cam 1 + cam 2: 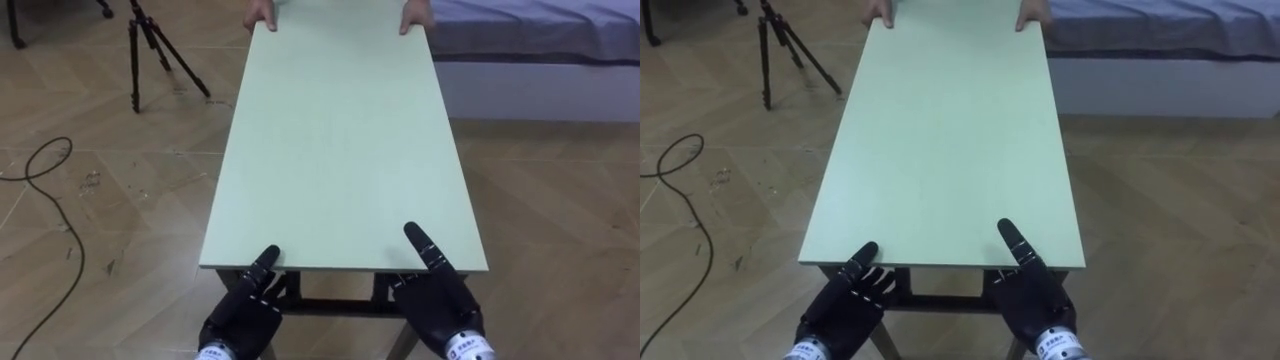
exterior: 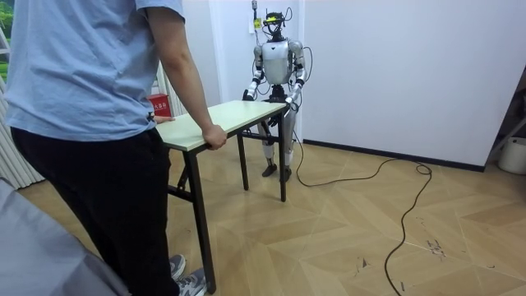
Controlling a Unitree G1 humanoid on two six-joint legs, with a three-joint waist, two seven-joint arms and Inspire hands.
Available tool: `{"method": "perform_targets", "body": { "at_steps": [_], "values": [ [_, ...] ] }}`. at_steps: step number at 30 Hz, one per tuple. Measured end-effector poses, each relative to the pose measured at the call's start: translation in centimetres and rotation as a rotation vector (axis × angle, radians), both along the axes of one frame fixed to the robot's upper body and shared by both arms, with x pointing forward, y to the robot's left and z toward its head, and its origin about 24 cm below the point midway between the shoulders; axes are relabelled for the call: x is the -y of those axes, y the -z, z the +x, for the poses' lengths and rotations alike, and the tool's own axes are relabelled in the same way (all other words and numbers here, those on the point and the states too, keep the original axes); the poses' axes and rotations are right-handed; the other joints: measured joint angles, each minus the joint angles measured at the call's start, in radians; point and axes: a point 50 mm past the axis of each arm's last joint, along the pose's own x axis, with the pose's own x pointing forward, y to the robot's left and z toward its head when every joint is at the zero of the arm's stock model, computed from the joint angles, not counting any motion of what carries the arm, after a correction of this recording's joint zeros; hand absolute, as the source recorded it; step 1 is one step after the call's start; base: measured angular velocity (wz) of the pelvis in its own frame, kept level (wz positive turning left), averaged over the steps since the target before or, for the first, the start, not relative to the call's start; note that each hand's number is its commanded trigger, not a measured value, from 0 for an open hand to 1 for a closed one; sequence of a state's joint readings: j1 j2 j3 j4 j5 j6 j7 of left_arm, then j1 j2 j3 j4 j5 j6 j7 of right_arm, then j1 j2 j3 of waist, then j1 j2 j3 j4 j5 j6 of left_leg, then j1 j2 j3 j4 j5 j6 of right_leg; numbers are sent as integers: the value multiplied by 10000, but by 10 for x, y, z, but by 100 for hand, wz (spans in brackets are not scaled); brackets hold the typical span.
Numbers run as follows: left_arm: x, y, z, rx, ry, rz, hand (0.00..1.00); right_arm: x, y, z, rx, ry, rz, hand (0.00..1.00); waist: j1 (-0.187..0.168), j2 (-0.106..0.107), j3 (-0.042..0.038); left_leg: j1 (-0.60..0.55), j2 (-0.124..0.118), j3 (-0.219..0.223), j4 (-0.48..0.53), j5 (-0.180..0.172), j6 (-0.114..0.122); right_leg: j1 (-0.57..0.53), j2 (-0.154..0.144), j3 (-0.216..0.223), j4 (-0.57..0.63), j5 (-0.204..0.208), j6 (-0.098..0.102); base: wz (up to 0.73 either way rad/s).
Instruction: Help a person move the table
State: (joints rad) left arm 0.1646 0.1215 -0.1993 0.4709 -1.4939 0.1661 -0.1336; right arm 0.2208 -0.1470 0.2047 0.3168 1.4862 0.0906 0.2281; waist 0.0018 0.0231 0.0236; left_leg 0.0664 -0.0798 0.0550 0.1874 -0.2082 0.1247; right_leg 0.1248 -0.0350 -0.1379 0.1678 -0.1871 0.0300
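Left eye view looks along the tabletop, its long axis running straight away from the robot to a person's hands holding the far short edge. At the near short edge sit the left hand and right hand, equally close, one toward each corner. Whether they clasp it I cannot tell.
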Motion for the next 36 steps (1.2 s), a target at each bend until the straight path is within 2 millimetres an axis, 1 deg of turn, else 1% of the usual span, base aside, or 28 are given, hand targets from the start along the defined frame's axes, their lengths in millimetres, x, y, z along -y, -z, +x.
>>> {"method": "perform_targets", "body": {
  "at_steps": [9, 15, 19, 22, 27, 32, 33, 34, 35, 36],
  "values": [
    [3, -1, 8, -144, -149, -105, 0, -1, 0, 0, -33, 39, 15, 0, 2, -31, -4, -19, 4, 30, 5, 0, 0, -25, 5, 5, 5, 1, -1, 0],
    [4, -5, 16, 9, -354, -256, 0, -2, 2, 0, -3, 42, 122, 0, 26, -46, -7, -19, 16, 123, 8, 0, 0, -47, 12, 130, 0, 2, -3, -5],
    [5, -11, 22, 134, -533, -553, 0, -4, 4, -1, -87, 138, 211, 0, -3, -56, -8, -33, 16, 119, 6, -1, 0, -55, 8, 104, 2, 3, -4, 0],
    [5, -12, 23, 4, -816, -935, 0, -2, 4, 0, -46, 205, 199, 0, -4, -72, -18, -33, 19, 123, 12, 0, 0, -52, 5, 13, 4, 3, -4, 0],
    [5, -13, 24, -166, -1080, -1271, 0, -2, 4, 0, -96, 237, 190, 0, -10, -87, -27, -29, 20, 131, 19, 0, -1, -46, 7, 8, 5, 3, -4, 0],
    [4, -18, 28, -253, -1250, -1315, 0, -4, 5, 0, -163, 300, 270, 0, 9, -179, -39, -43, 30, 130, 19, 1, -2, -65, 16, 10, 7, 4, -7, 0],
    [4, -19, 29, -267, -1268, -1302, 60, -5, 5, 0, -156, 309, 294, 22, 13, -192, -44, -40, 31, 131, 22, 1, -3, -66, 17, 20, 8, 6, -10, 0],
    [4, -21, 30, -278, -1284, -1296, 82, -5, 5, 0, -156, 311, 300, 64, 23, -201, -46, -41, 30, 131, 22, 1, -3, -65, 15, 17, 9, 7, -11, 0],
    [4, -21, 30, -268, -1309, -1316, 87, -5, 5, 0, -157, 309, 301, 100, 23, -209, -45, -41, 30, 130, 22, 1, -3, -65, 15, 20, 8, 7, -11, 0],
    [4, -22, 31, -236, -1376, -1368, 100, -5, 5, 0, -160, 309, 314, 100, 25, -230, -45, -42, 30, 130, 22, 1, -3, -65, 15, 19, 7, 7, -11, 0]
  ]
}}
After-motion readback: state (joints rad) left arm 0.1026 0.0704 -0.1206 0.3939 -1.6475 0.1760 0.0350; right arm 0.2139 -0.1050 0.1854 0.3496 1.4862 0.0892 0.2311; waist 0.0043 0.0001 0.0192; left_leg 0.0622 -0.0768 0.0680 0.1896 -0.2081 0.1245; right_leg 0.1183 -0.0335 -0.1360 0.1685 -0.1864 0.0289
